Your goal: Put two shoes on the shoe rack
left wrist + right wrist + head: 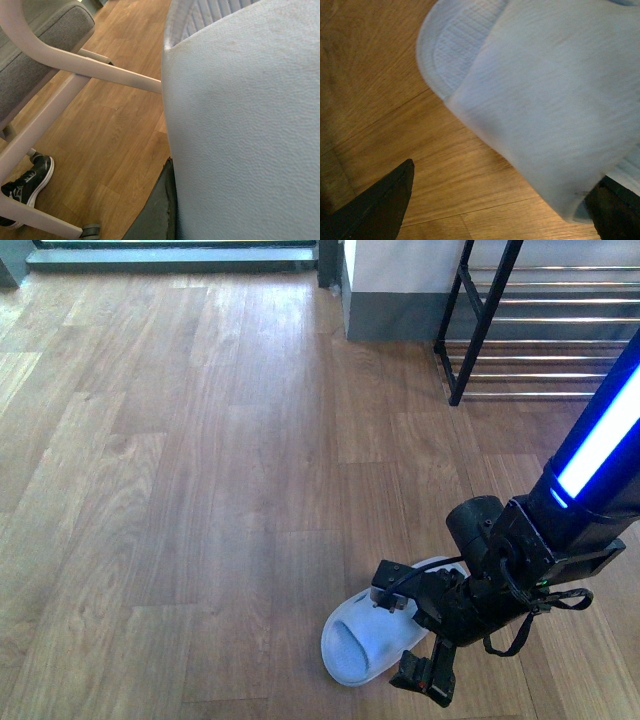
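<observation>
Right gripper (pixel 502 200) is spread wide, fingers either side of the blue slipper (pixel 365 640) strap, not clamped yet. That slipper's on the floor, well short of the shoe rack (pixel 540 330). Left gripper: can't tell, its camera is filled by a second slipper (pixel 240 125). Risk: if I close on the strap edge only, the soft plastic could slip out before the rack.

Warm wood-plank floor (pixel 200 460) meets a white wall (pixel 400 265) with grey skirting (pixel 395 315) — a pale-framed, grey-cushioned chair (pixel 120 77) stands on it.
</observation>
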Available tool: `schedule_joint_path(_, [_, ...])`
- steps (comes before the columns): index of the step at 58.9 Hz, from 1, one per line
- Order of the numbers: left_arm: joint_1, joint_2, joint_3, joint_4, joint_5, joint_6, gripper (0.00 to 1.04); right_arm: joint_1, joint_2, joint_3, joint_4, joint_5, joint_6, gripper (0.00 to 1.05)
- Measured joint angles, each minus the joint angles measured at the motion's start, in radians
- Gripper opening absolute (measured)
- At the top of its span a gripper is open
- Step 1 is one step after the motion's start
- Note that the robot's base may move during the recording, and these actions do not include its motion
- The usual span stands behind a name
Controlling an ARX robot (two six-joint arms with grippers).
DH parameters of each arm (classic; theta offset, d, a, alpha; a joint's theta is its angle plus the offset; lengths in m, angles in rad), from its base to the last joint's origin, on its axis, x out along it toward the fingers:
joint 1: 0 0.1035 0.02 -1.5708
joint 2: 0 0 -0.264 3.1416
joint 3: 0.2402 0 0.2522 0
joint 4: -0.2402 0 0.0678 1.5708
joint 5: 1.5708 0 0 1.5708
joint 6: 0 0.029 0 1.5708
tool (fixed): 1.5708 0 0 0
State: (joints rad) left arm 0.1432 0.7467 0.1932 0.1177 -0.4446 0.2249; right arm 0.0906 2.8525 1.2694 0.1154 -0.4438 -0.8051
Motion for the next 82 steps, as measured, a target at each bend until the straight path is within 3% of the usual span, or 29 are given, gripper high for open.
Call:
schedule_joint_path(13, [0.0, 0.0, 0.0, 0.0, 0.0, 0.0, 0.02, -0.008, -0.014, -0.036, 0.08, -0.04, 0.11, 0.95])
schedule_joint_path(27, [0.0, 0.0, 0.0, 0.0, 0.0, 0.0, 0.02, -0.012, -0.014, -0.085, 0.031, -0.023, 0.059, 0.95])
schedule_joint_path(55, [0.0, 0.0, 0.0, 0.0, 0.0, 0.0, 0.02, 0.001, 0.006, -0.102, 0.126, -0.045, 0.057, 0.95])
schedule_joint_path(82, [0.0, 0.0, 0.0, 0.0, 0.0, 0.0, 0.02, 0.01, 0.034, -0.125, 0.215, -0.041, 0.122, 0.27])
